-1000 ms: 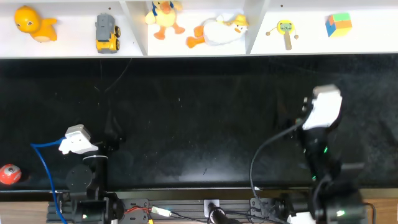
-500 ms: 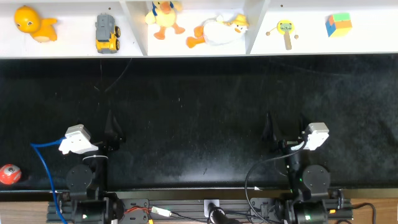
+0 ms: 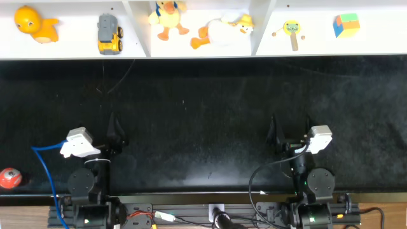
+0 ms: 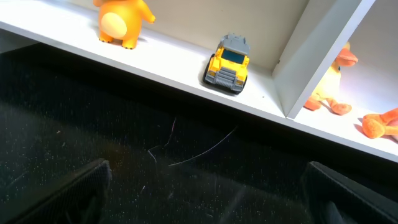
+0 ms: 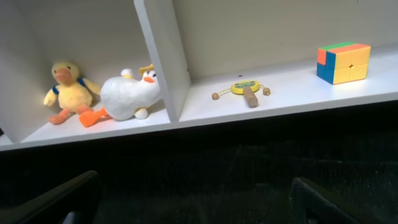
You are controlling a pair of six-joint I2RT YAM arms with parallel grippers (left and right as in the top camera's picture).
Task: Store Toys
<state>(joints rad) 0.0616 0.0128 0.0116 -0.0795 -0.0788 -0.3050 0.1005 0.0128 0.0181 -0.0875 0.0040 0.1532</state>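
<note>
The toys stand on a white shelf [image 3: 203,51] along the mat's far edge. From left to right they are an orange duck [image 3: 35,24], a yellow truck [image 3: 109,33], a yellow plush duck [image 3: 168,18], a white plush goose [image 3: 224,30], a small rattle drum [image 3: 292,32] and a colour cube [image 3: 346,25]. My left gripper [image 4: 205,205] is open and holds nothing, well above the mat at the front left, facing the truck [image 4: 229,61]. My right gripper [image 3: 290,132] is open and holds nothing at the front right, facing the rattle [image 5: 242,91].
A black mat [image 3: 203,108] covers the table between the arms and the shelf. White dividers [image 3: 140,28] split the shelf into compartments. A red round object [image 3: 9,179] lies at the front left corner beside a blue cable [image 3: 43,166].
My right arm has drawn back from a raised spot at the right to the front of the mat. The left arm has kept still.
</note>
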